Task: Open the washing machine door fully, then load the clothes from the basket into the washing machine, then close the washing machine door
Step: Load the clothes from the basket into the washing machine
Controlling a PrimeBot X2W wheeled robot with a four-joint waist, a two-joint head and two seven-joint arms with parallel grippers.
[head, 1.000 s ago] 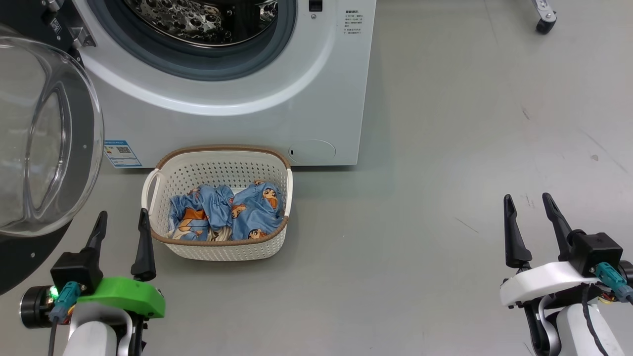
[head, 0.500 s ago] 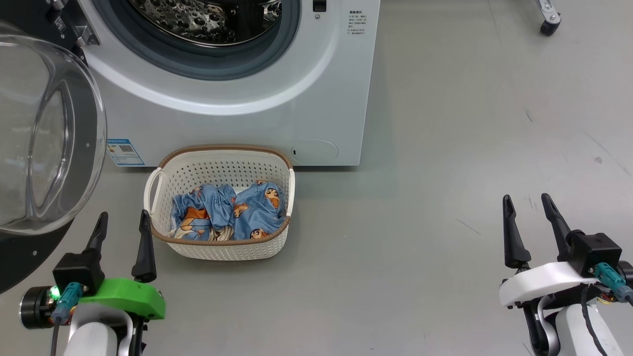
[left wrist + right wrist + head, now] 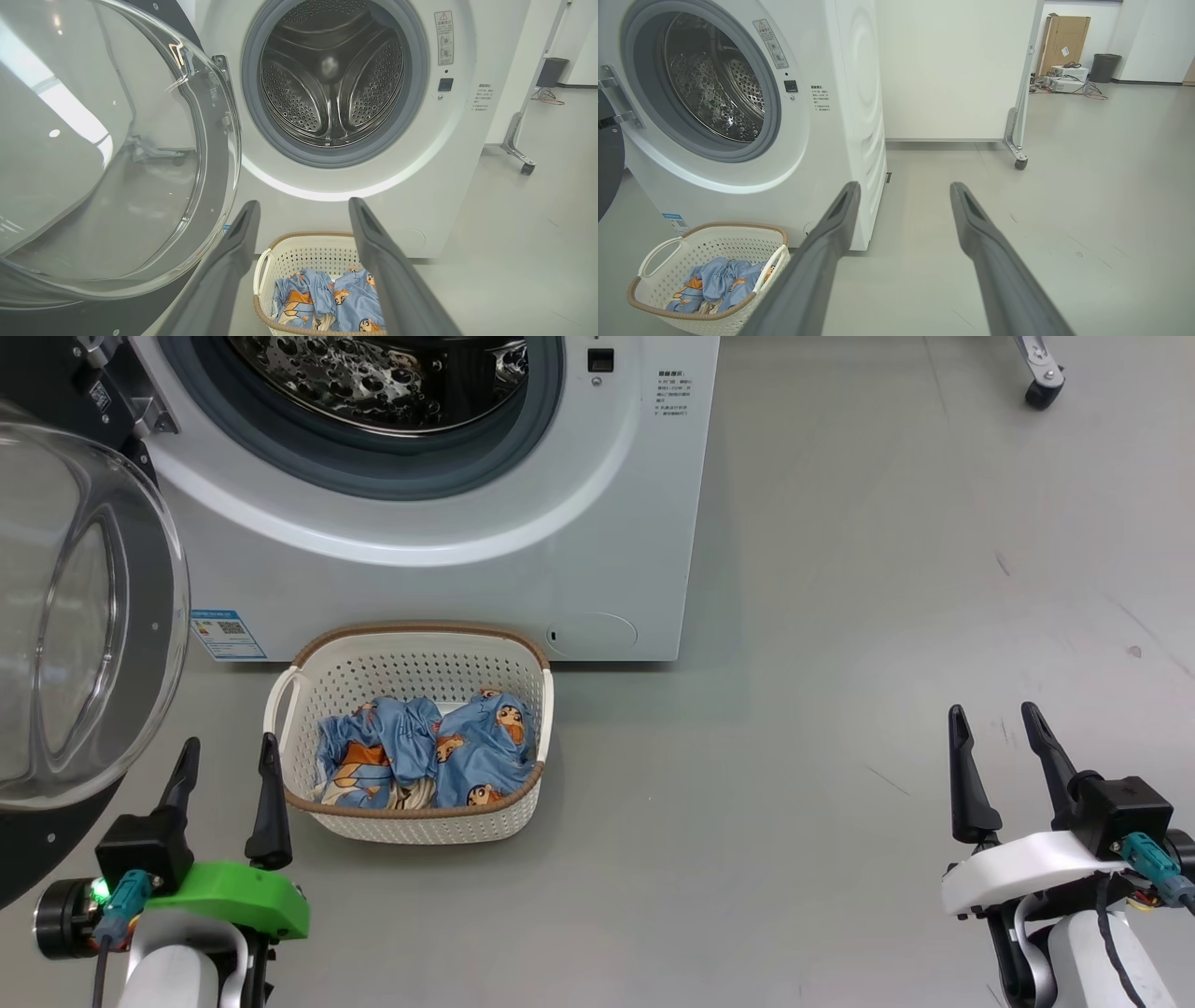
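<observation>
Basket (image 3: 415,665) before washing machine (image 3: 467,588), open door (image 3: 84,616) alongside

Dark two-fingered left gripper (image 3: 231,742) on green plastic wrist shell (image 3: 233,901) sat low at left of head view, fingers pointed up, jaws spread wide, held nothing. Dark two-fingered right gripper (image 3: 991,709) on white wrist shell (image 3: 1027,863) sat low at right, jaws equally wide, empty.
</observation>
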